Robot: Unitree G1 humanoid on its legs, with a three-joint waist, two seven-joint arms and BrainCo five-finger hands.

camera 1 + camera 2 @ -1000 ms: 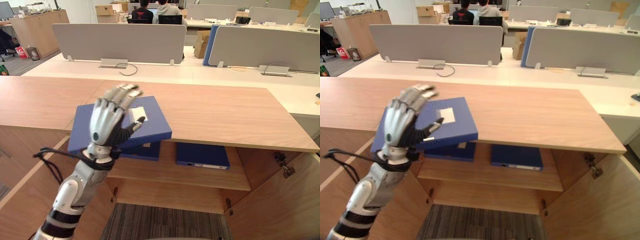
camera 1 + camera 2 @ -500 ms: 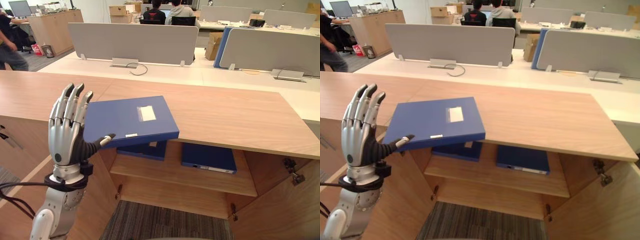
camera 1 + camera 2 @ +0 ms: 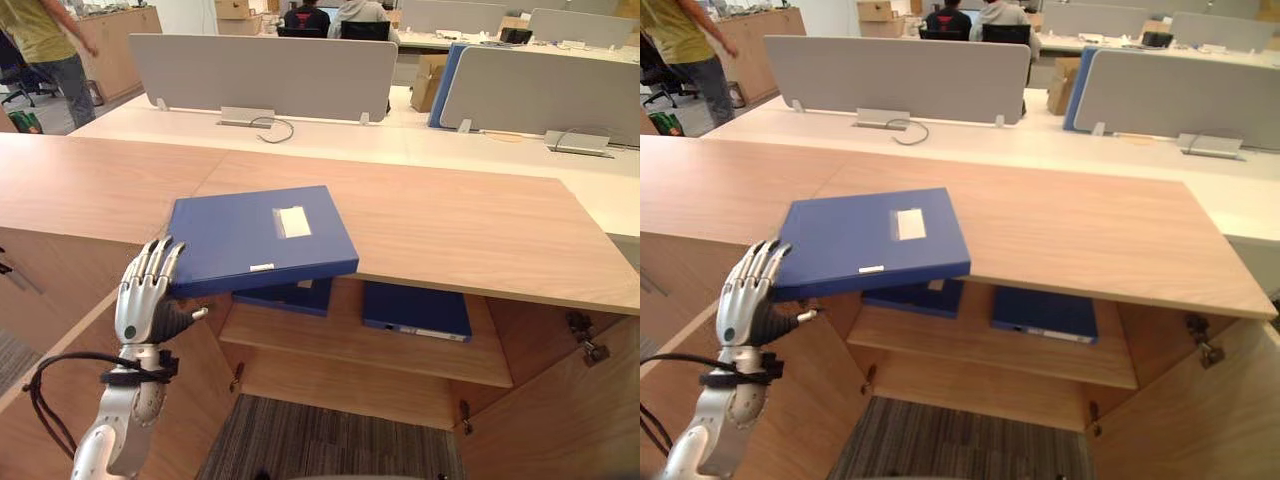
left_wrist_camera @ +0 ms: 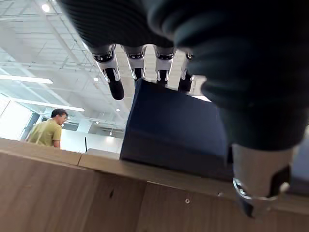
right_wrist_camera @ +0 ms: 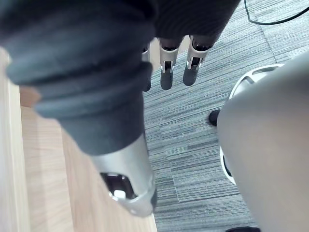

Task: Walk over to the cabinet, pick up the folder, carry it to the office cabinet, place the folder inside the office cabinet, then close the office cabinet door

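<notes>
Folder (image 3: 255,238) just beyond left robot hand (image 3: 140,303)

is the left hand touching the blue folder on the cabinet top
Cannot tell: left eye view has the left hand overlapping the blue folder, contact or gap unclear.

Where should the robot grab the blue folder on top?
Probably the near edge of the folder, from the front. It lies flat, but that edge sticks out past the cabinet top, so a thumb fits under it. The open left hand is beside its near-left corner.
</notes>
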